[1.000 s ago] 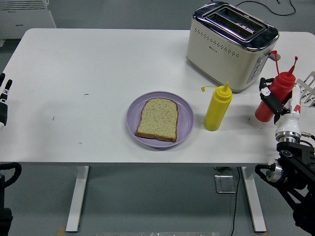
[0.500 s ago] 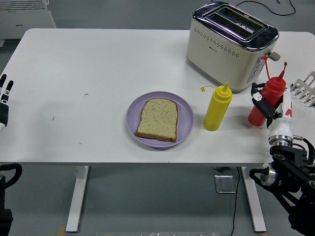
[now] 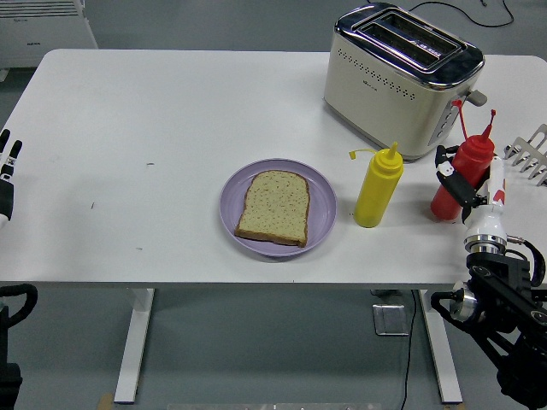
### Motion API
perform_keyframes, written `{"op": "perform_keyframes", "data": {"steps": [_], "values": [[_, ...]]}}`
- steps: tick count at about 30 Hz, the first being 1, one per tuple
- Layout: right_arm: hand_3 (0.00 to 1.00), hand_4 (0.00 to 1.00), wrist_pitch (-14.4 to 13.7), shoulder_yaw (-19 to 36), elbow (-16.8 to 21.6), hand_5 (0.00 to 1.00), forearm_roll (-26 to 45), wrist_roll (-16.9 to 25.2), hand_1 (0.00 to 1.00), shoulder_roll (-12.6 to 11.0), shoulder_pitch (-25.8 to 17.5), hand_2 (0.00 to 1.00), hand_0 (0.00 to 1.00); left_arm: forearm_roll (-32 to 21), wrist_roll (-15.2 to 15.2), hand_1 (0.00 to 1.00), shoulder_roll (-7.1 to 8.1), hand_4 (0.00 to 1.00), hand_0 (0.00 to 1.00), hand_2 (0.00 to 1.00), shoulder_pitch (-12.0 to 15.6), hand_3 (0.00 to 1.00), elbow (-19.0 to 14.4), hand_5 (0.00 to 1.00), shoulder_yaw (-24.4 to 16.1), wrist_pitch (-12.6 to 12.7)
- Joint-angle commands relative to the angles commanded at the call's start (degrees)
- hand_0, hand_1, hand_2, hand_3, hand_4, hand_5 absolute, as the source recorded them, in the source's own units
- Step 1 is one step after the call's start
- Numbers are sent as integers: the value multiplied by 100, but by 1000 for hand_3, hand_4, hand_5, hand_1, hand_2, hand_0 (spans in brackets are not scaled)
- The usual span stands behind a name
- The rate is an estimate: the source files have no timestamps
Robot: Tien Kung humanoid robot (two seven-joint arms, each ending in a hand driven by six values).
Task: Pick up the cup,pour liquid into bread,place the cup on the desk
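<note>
Glossy chrome-topped toaster (image 3: pixel 400 75) with cream casing; smooth plastic ketchup bottle (image 3: pixel 459 179) and mustard bottle (image 3: pixel 378 187); matt lilac plate (image 3: pixel 278 207); coarse-crumbed bread (image 3: pixel 273 207).

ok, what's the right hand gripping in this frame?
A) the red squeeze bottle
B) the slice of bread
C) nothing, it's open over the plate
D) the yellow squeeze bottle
A: the right hand has its fingers wrapped around the red squeeze bottle at the table's right side, beside the toaster; the yellow squeeze bottle stands free, and the slice of bread lies untouched on the purple plate.
</note>
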Motion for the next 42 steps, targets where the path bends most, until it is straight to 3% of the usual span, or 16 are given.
{"op": "perform_keyframes", "data": {"steps": [23,24,29,30,41,42], "values": [[400,646,0,-79,-140,74,62,61,283,11,-15,380,204,-3,-3,840,-5,665,835,853,-3,736,-4,998,-19,3],[454,652,0,-80,-142,68,60,66,352,11,-16,437,271,-3,-3,841,-4,665,833,854,-5,738,-5,998,-19,2],[454,652,0,-82,-153,68,38,73,352,14,-28,437,271,-3,-3,841,-4,665,833,854,-5,738,-5,998,-24,2],[520,659,0,-83,-154,66,35,74,419,14,-30,480,373,-3,-4,841,-4,667,834,855,-5,740,-5,998,-25,2],[569,660,0,-114,-137,66,0,159,454,14,-80,499,413,-8,-6,843,-5,665,835,855,-9,741,-5,998,-34,4],[654,671,0,-115,-123,65,-22,173,517,13,-97,540,499,-7,-6,843,-5,666,834,857,-9,743,-5,998,-35,4]]}}
